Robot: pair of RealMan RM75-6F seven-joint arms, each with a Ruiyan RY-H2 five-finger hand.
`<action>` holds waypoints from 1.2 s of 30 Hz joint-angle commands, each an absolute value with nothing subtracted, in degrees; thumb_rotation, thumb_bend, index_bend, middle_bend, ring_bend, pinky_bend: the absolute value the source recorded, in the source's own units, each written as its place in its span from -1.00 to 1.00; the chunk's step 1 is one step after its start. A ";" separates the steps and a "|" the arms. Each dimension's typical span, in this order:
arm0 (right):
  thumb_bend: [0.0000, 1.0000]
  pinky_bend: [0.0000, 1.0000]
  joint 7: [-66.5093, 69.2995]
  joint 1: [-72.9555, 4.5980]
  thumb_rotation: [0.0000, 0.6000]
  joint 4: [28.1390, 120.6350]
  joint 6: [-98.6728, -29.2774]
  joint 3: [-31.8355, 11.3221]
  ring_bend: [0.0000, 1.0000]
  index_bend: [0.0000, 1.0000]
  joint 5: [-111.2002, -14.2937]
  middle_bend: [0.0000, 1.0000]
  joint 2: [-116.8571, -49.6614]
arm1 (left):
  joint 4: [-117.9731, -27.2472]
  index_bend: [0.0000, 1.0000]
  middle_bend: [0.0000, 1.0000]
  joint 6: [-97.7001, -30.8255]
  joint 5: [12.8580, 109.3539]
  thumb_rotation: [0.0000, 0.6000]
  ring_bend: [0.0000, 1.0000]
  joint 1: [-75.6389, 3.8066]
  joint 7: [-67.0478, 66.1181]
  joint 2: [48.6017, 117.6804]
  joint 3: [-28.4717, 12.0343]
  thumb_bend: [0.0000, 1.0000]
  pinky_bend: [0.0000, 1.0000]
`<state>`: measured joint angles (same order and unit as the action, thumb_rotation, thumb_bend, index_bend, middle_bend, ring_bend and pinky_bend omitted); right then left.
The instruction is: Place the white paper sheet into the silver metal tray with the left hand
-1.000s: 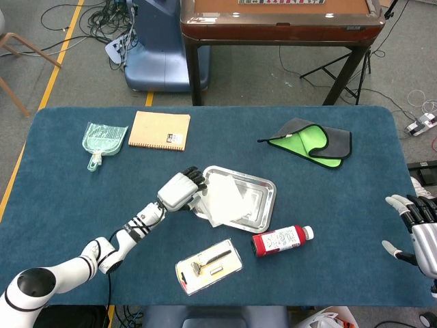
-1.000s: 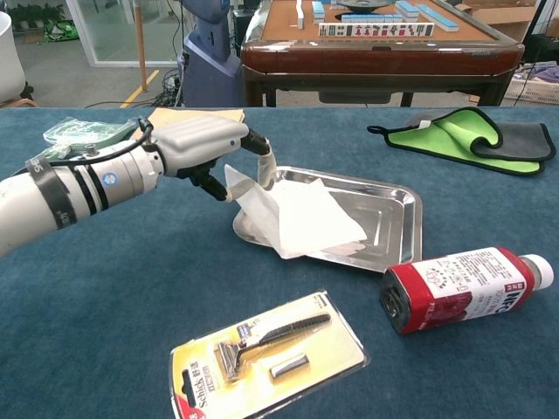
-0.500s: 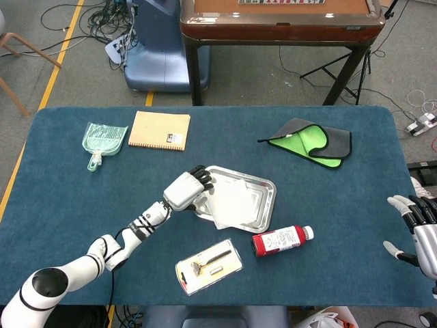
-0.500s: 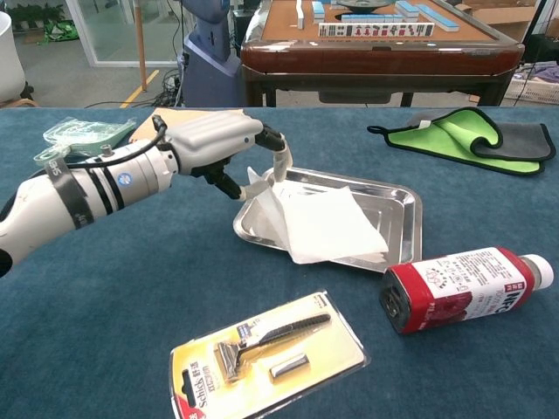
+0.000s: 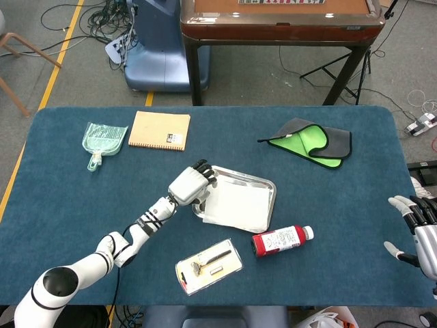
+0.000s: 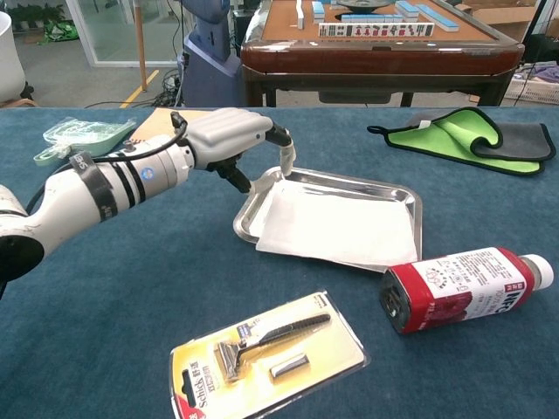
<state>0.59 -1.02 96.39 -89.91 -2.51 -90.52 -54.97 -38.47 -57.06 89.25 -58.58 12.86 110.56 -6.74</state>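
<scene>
Chest view shows you that the white paper sheet [image 6: 336, 229] now lies flat in the silver metal tray [image 6: 403, 206], where half a second ago it was still lifted and folded at its corner. Your left robot hand [image 6: 234, 138] sits just at the tray's far-left corner, fingers apart and holding nothing. The sheet's front edge hangs a little over the rim, so the placing looks nearly finished.
</scene>
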 commanded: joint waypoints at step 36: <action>-0.90 -0.71 1.68 -2.33 1.00 94.94 -87.86 -2.69 -0.77 -0.59 -89.97 -0.61 -56.02 | -80.00 -0.55 1.00 -38.26 83.37 -0.72 1.00 -59.35 2.47 86.84 -2.92 -0.06 1.00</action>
<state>1.67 -2.33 94.94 -87.86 -2.69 -89.98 -56.02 -79.67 -38.56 83.48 -59.18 2.81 86.91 -3.06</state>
